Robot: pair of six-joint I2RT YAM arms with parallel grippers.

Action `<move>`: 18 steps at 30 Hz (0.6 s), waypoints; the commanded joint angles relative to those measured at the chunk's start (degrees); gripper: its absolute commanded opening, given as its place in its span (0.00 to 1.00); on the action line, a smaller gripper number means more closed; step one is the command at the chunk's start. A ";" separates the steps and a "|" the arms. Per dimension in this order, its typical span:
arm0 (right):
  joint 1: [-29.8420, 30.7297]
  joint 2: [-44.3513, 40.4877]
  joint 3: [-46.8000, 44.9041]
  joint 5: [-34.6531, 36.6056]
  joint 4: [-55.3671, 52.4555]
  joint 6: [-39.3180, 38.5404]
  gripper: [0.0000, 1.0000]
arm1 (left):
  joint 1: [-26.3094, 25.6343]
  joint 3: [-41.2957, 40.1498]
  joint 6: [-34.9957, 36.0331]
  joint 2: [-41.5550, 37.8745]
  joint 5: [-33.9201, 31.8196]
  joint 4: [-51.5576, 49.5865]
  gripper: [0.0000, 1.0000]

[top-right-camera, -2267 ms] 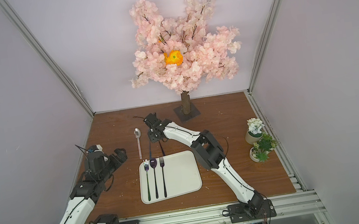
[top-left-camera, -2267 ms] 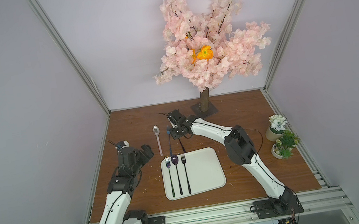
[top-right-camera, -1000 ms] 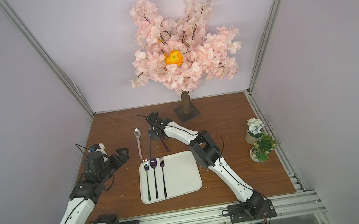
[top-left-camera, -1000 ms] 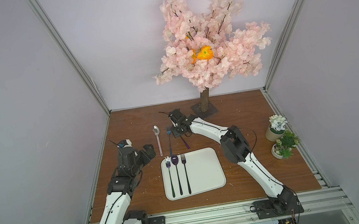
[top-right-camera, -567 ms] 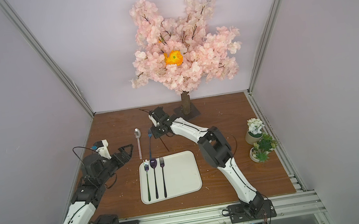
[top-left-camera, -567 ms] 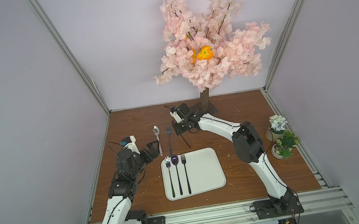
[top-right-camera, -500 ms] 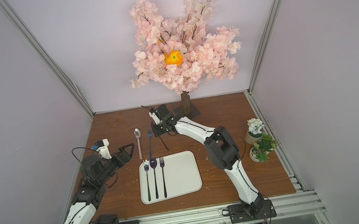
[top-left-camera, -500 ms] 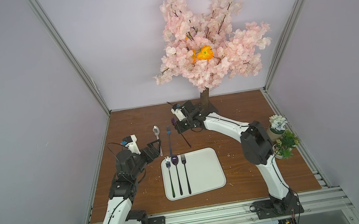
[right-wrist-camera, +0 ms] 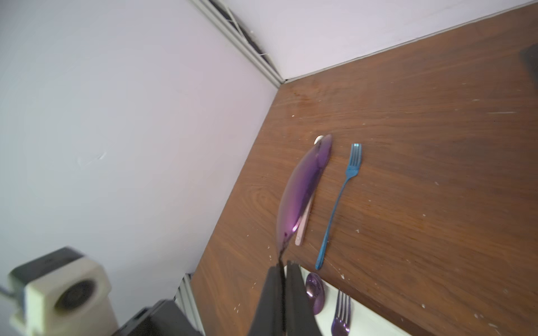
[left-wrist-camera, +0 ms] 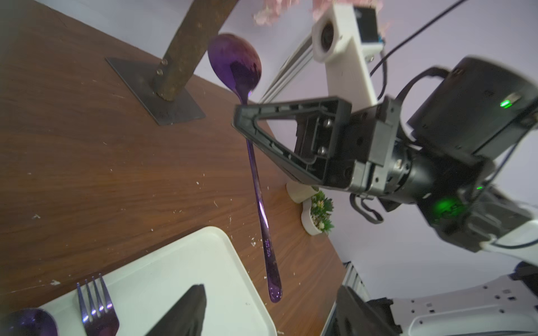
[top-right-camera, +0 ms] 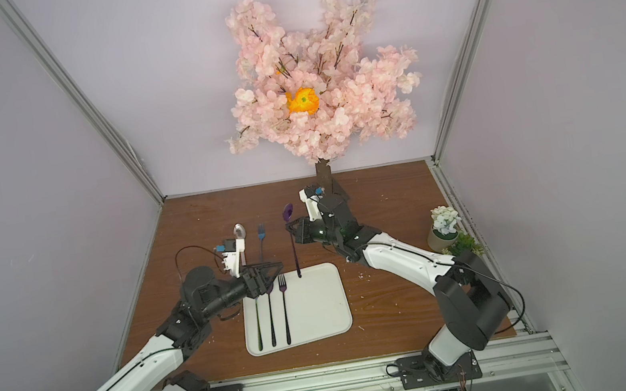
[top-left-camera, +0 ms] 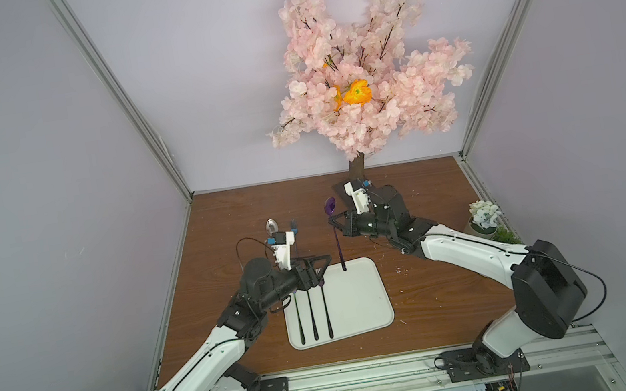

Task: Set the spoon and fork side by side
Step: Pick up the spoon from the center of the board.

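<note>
We find the right tool (top-left-camera: 335, 224) gripping the purple spoon (top-left-camera: 338, 243), the left tool (top-left-camera: 324, 268) parted and empty; we advise laying the spoon flat beside the fork (top-right-camera: 285, 306).

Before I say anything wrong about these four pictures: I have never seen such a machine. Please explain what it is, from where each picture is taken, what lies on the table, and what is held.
This is a robot with two white arms, each ending in a two-finger gripper. Two pictures look down from above, nearly identical; the other two come from small cameras on the wrists. The right gripper is shut on a purple spoon, just below its bowl, holding it up. The left gripper is open and empty, by the white tray, where three pieces of cutlery lie in a row. A silver spoon and a blue fork lie side by side on the wooden table. The blossom tree and potted plants are only decoration.
</note>
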 commanded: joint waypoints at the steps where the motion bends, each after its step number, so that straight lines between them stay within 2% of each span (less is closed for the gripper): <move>1: 0.82 -1.63 0.23 8.87 -3.52 2.56 0.00 | -4.51 5.02 4.24 3.61 -9.65 -5.63 0.68; 4: 1.56 -0.92 0.39 10.47 -4.44 3.51 0.00 | -7.91 8.41 5.70 7.47 -14.90 -9.41 0.67; 7: 2.58 -0.08 1.36 12.33 -5.23 3.75 0.00 | -9.69 10.51 5.53 10.39 -17.89 -10.54 0.62; 11: 3.46 0.18 2.76 13.93 -6.06 3.64 0.00 | -11.43 13.97 6.35 14.21 -24.53 -14.90 0.61; 16: 4.53 0.66 4.09 15.01 -7.16 3.71 0.00 | -12.87 16.69 7.52 17.82 -25.77 -15.16 0.57; 18: 4.78 0.82 4.20 15.33 -7.32 3.91 0.00 | -13.40 17.68 7.75 19.26 -27.00 -15.71 0.52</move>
